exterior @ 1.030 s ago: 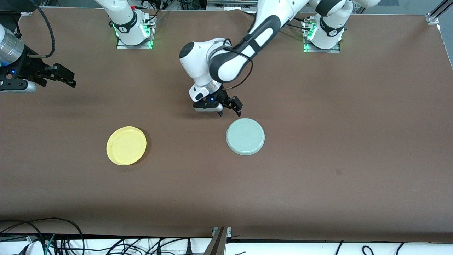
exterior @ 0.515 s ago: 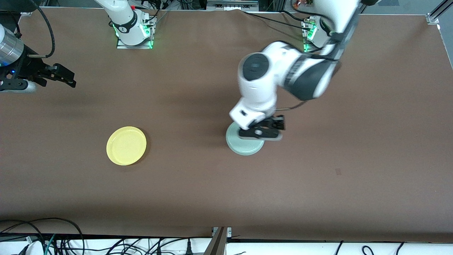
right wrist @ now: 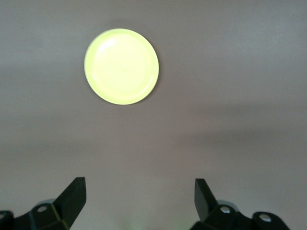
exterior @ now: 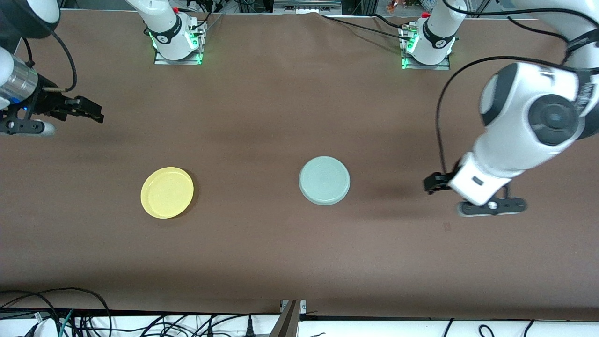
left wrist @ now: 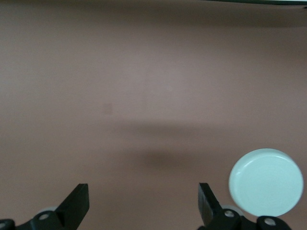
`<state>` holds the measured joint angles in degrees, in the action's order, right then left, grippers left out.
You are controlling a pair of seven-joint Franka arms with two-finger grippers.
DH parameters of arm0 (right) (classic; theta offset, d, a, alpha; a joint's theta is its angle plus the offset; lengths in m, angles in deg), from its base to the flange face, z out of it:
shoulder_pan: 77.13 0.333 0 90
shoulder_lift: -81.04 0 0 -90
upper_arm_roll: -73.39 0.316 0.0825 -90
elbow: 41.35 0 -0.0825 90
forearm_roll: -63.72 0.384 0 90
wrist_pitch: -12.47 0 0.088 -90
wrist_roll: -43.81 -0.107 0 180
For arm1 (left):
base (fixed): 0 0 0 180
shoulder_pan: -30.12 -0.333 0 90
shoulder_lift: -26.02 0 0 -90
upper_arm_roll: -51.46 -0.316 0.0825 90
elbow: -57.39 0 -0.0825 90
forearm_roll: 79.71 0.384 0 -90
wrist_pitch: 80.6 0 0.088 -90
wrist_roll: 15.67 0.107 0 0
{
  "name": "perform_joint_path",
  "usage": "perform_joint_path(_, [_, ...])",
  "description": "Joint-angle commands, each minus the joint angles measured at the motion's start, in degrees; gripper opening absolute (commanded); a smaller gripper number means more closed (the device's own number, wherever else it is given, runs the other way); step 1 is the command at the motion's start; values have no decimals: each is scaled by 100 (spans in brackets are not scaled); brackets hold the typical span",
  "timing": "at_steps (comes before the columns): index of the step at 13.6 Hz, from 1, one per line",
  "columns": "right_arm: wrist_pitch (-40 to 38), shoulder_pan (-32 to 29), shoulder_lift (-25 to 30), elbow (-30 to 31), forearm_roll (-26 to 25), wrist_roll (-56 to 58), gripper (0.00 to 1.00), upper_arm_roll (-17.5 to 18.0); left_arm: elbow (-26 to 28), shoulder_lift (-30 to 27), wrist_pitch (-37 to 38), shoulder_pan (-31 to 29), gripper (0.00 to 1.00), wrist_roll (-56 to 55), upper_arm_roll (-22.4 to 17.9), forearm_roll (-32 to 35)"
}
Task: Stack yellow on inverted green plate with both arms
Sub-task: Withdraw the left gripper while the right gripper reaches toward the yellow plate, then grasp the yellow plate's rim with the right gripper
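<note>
The yellow plate (exterior: 167, 192) lies rim up on the brown table toward the right arm's end. It also shows in the right wrist view (right wrist: 121, 66). The pale green plate (exterior: 324, 180) lies upside down near the table's middle and shows in the left wrist view (left wrist: 266, 182). My left gripper (exterior: 440, 183) hangs open and empty (left wrist: 143, 203) over bare table, off the green plate toward the left arm's end. My right gripper (exterior: 96, 114) is open and empty (right wrist: 139, 196), held over the table's edge at the right arm's end, away from the yellow plate.
The two arm bases (exterior: 175, 42) (exterior: 427, 47) stand along the table's edge farthest from the front camera. Cables (exterior: 70, 318) lie below the table's near edge. A small dark mark (exterior: 447, 227) is on the table near the left gripper.
The left arm has swung from beside the green plate, over it, and out toward the left arm's end of the table. The plates have not moved. The right gripper has barely shifted.
</note>
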<state>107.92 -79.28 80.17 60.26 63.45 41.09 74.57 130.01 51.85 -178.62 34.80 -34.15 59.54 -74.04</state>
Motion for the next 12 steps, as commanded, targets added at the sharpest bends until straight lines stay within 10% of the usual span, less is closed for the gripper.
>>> perform_joint_path(1, [-27, -339, -621, -71, 97, -18, 100, 40, 472, -534, 255, -413, 100, 439, -34, -189])
perform_joint_path(12, [2644, -445, -2812, -45, 633, 17, 100, 48, 893, -1300, 978, -881, 100, 1566, -465, -655])
